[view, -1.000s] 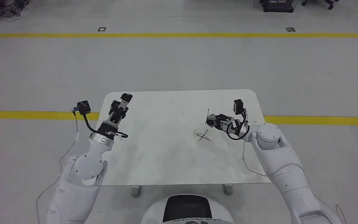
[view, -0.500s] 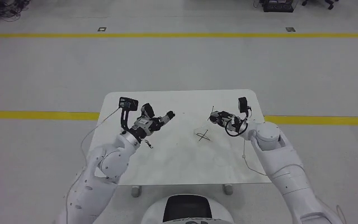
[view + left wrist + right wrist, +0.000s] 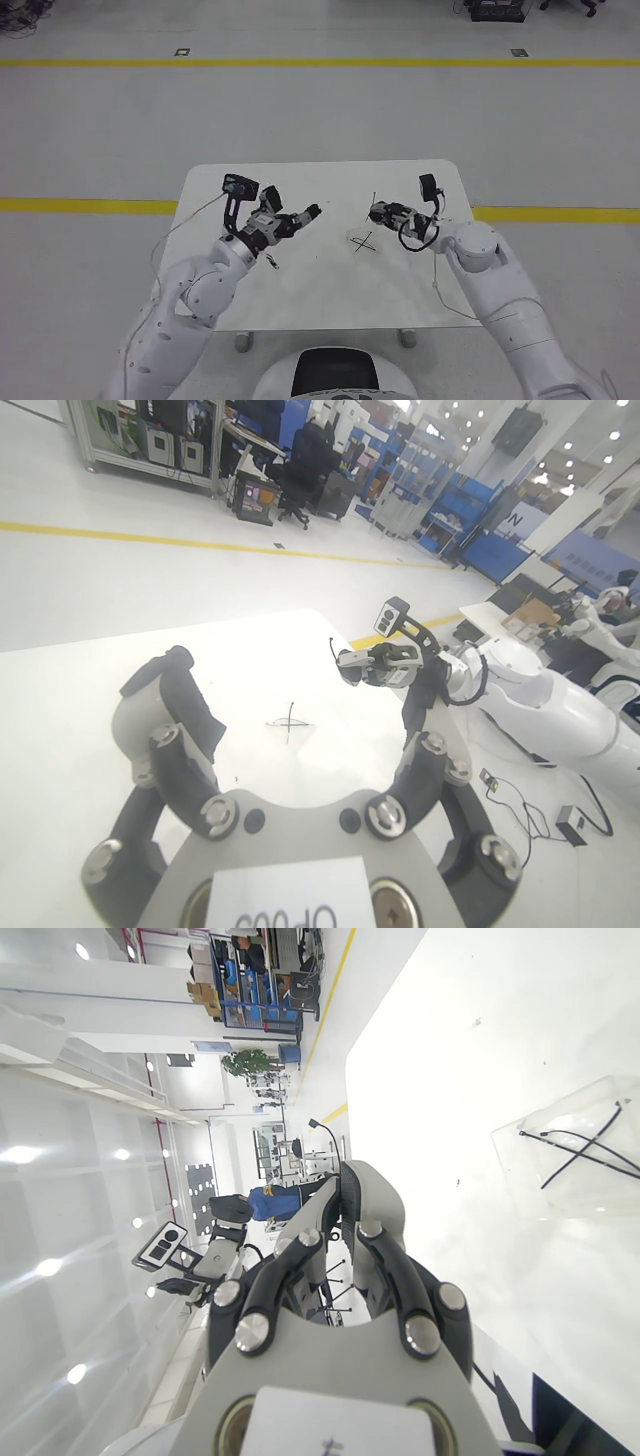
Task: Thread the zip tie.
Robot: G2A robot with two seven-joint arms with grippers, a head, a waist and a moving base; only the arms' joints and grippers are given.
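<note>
The right gripper [image 3: 375, 213] pinches a zip tie [image 3: 373, 201] upright, with the left gripper [image 3: 303, 215] open and empty at its nine o'clock; threading looks unstarted, and the next move calls for careful alignment.

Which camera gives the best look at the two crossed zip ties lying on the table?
The right wrist view: the crossed zip ties are large, each strand distinct, inside a clear tray. The top and left wrist views show only a tiny dark cross.

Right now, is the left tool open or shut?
Open. In the left wrist view the left tool has its fingers wide apart, holding nothing, with the table visible between them.
</note>
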